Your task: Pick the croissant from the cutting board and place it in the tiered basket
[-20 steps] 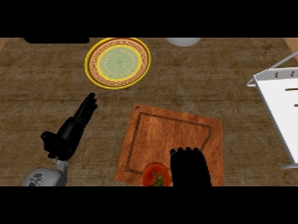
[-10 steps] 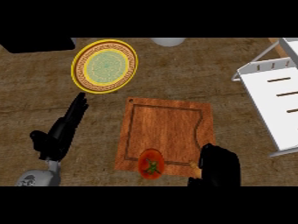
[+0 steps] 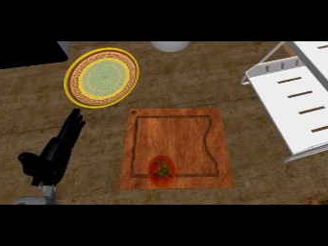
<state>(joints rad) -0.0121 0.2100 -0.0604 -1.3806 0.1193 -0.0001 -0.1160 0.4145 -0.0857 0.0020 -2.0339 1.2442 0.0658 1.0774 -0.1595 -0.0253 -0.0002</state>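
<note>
Looking steeply down on the brown wood-grain bench [image 3: 195, 81], we see a rectangular reddish wooden cutting board [image 3: 175, 139] near the bench's front edge. A round red tomato with a green stem [image 3: 161, 170] lies at the board's front left part. The croissant is off the board, a bit of it just showing at the bottom right edge of the view. The white slatted tiered basket [image 3: 305, 96] stands at the right edge. A round yellow-rimmed plate with a green centre [image 3: 101, 78] sits towards the back left. Left of the board, our black left hand [image 3: 56, 153] rests with fingers [image 3: 71, 126] straight, holding nothing.
</note>
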